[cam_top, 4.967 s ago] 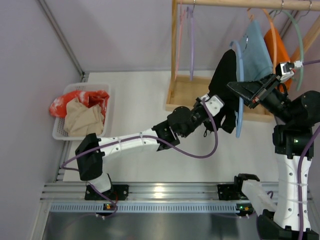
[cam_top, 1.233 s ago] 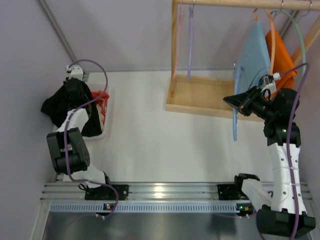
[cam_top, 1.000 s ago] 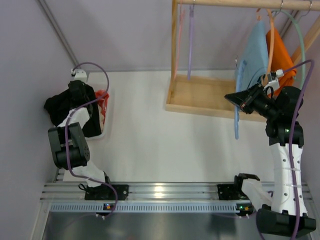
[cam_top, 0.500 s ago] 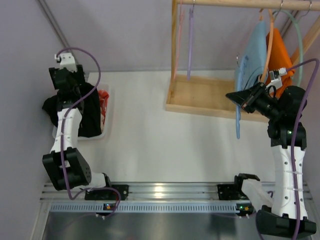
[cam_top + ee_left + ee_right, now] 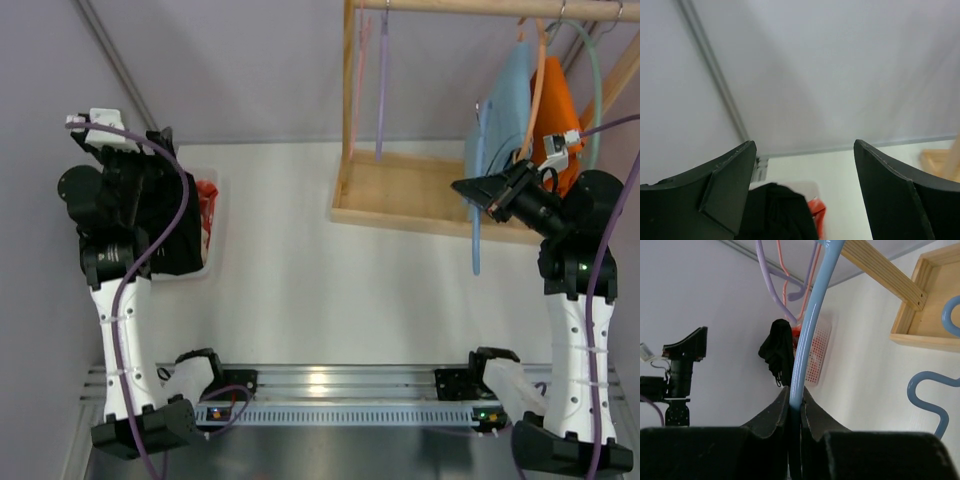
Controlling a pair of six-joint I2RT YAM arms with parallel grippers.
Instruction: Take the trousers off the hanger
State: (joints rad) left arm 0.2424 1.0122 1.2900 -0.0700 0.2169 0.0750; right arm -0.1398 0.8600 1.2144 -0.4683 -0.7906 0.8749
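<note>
The black trousers (image 5: 178, 238) lie bunched in the white basket (image 5: 211, 246) at the far left, also seen from the left wrist (image 5: 774, 214) and the right wrist (image 5: 778, 351). My left gripper (image 5: 150, 163) hangs open above them with nothing between its fingers (image 5: 805, 146). On the right, my right gripper (image 5: 473, 190) is shut on the lower bar of the light blue hanger (image 5: 476, 232), which is bare and off the rail. The right wrist view shows the hanger's bar (image 5: 808, 340) pinched between the jaws (image 5: 795, 397).
A red cloth (image 5: 206, 193) lies in the basket beside the trousers. The wooden rack (image 5: 398, 192) carries purple (image 5: 381, 80) and pink (image 5: 360, 70) hangers, a light blue cloth (image 5: 510, 95), an orange cloth (image 5: 556, 100) and a green hanger (image 5: 598, 85). Walls close in at left and back.
My left gripper has opened and let the trousers go into the basket, then lifted up and back from them. The right gripper stays shut on the hanger, almost still.
</note>
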